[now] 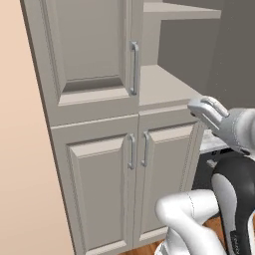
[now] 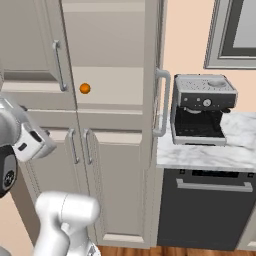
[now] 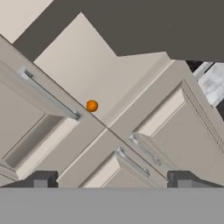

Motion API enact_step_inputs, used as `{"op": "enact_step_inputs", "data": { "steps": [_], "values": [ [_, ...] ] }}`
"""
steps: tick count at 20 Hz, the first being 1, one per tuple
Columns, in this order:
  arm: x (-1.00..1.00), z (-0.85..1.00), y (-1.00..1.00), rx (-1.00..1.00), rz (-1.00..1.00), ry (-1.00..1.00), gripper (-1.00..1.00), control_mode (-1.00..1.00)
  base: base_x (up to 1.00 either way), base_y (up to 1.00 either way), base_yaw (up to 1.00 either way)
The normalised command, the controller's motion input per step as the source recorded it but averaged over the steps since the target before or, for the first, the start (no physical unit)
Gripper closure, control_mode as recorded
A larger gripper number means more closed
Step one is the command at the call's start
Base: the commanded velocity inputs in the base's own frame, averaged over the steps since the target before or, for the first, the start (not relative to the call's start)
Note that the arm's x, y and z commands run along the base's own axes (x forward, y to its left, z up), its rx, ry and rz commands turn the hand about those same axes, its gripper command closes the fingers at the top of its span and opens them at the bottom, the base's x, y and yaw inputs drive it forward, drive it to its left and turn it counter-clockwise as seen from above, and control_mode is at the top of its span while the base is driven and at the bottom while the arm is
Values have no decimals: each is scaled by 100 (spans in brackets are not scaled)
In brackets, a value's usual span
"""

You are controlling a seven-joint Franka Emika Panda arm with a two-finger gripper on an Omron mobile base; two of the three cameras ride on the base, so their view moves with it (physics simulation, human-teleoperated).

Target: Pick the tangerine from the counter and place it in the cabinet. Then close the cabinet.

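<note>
We see the tangerine resting on the cabinet shelf. Our gripper stands wide open and empty. We judge the fruit light, round, roll-prone and slightly soft; grip across its middle.

Arm: glossy white rounded shells, fat tube links, black band at the joints. Wrist housing light grey-white with a small dark inset on its side, seen in the right base view. Gripper: two small dark grey square-tipped fingers. No cables or screws visible.
</note>
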Motion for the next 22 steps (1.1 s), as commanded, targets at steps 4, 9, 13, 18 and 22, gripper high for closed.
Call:
{"op": "enact_step_inputs", "data": {
  "steps": [4, 9, 13, 18, 22],
  "values": [
    [-70, -42, -61, 3, -8, -23, -100, -100, 0, 0, 0],
    [-26, -56, -70, 2, -10, -19, -100, -100, 0, 0, 0],
    [-20, -62, -76, 16, -12, -13, -100, -100, 0, 0, 0],
    [-45, -57, -65, 28, -9, -21, -100, -100, 0, 0, 0],
    [-53, -60, -58, 31, -6, -31, -100, -100, 0, 0, 0]
  ]
}}
